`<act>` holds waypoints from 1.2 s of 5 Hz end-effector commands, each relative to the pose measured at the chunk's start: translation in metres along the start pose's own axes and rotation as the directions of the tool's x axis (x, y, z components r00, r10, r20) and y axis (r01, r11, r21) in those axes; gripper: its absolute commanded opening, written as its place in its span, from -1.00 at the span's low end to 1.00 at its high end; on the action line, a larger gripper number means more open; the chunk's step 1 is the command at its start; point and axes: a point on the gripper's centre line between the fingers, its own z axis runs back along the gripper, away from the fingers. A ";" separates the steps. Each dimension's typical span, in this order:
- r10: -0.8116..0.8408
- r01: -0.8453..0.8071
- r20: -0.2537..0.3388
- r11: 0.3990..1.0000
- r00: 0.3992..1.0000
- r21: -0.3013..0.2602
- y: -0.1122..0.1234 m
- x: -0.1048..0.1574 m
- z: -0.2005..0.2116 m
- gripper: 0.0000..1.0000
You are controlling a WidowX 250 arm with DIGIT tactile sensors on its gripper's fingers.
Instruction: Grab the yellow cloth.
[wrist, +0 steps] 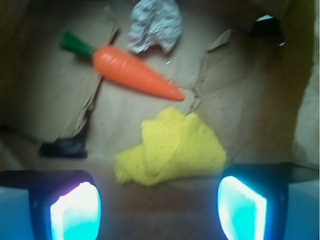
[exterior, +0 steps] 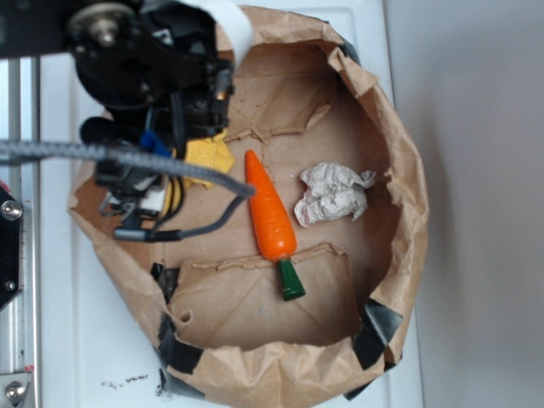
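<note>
1. Down inside the brown paper bag (exterior: 399, 195), whose walls ring the whole work area, lies the yellow cloth (wrist: 172, 149), a rumpled, fuzzy heap on the bag floor

2. Seen from the wrist, the cloth sits just ahead of the gripper (wrist: 159, 207), roughly centred between its two fingers; the jaws stand wide apart with nothing between them

3. From the exterior view, the arm covers most of the cloth; only a yellow corner (exterior: 211, 157) shows beside the black wrist housing

4. An orange toy carrot (wrist: 135, 72) with a green stem lies close beyond the cloth, its tip near the cloth's far edge but not touching it. A crumpled whitish paper wad (wrist: 154, 25) sits farther off, past the carrot

5. To my eye, the step in hand is the descent onto the cloth. It looks well lined up already, so a straight drop with little sideways correction seems best

6. I would aim the fingers at the thick folded ridge in the middle, where there is bulk to pinch, and go low enough to gather fabric, not skim it

7. Keeping clear of the carrot tip matters; a nudge forward could catch it
</note>
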 end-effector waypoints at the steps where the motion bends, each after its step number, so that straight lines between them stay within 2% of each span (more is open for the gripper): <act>1: 0.010 -0.015 0.058 0.996 0.998 0.088 0.012 0.010 -0.017 1.00; 3: 0.029 -0.035 0.046 0.992 0.998 0.124 0.024 -0.003 -0.048 1.00; 4: 0.036 -0.044 0.073 0.993 0.997 0.113 0.020 -0.015 -0.065 1.00; 6: 0.079 -0.087 0.045 0.975 0.996 0.203 0.016 -0.014 -0.103 0.99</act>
